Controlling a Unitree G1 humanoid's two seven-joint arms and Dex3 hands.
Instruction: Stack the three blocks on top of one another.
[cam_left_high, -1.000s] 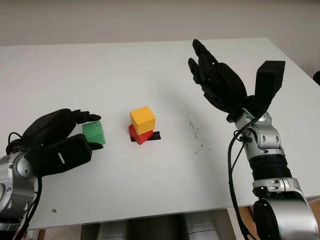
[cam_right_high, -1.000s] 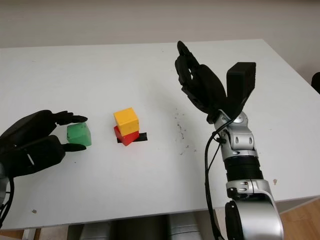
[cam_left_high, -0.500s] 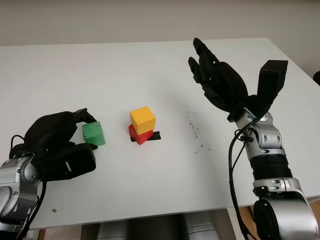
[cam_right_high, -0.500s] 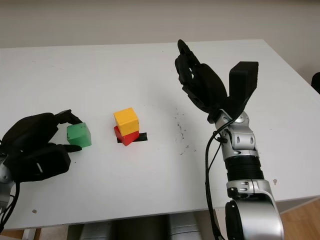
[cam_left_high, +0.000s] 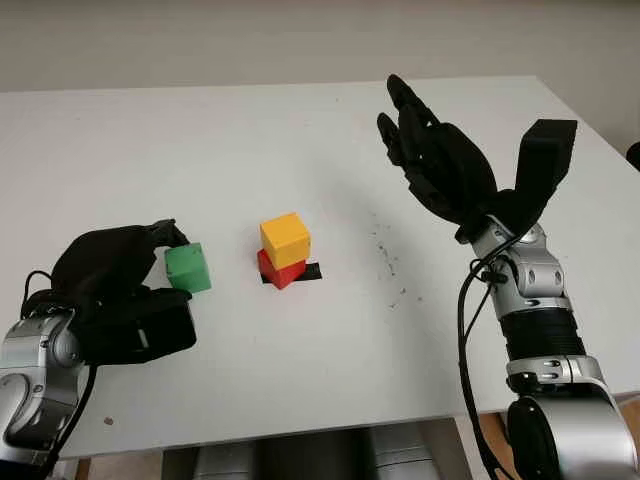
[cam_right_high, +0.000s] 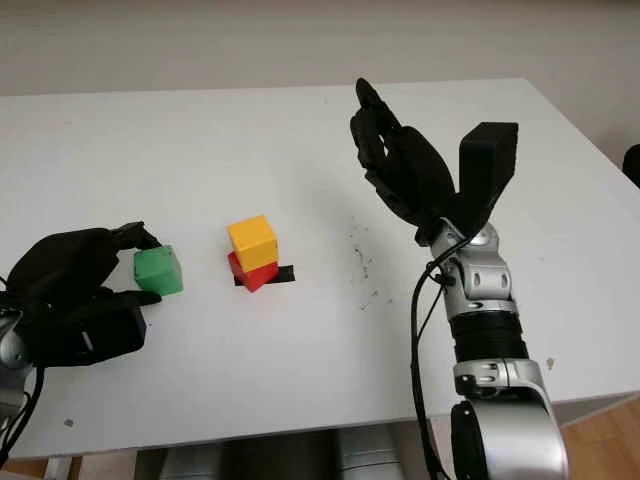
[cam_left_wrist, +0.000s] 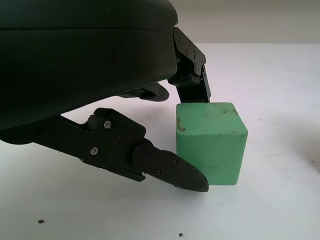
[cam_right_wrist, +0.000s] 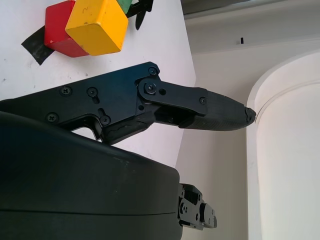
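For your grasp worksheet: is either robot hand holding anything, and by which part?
The left hand pinches the green block by opposite sides between its fingers, the block on the table. The right hand, raised, is open.

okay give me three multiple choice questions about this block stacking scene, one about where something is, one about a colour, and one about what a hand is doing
1. Where is the green block?
A. on the table, left of the stack
B. on top of the stack
C. in the right hand

2. What colour is the block sitting on the red block?
A. blue
B. yellow
C. green

3. What is the left hand doing?
A. hanging open above the stack
B. pressing on the yellow block
C. closing its fingers on the green block

Answers:
1 A, the green block stands on the white table beside the two-block stack.
2 B, the yellow block sits on the red one.
3 C, fingers touch two opposite sides of the green block, while the right hand is raised and open.
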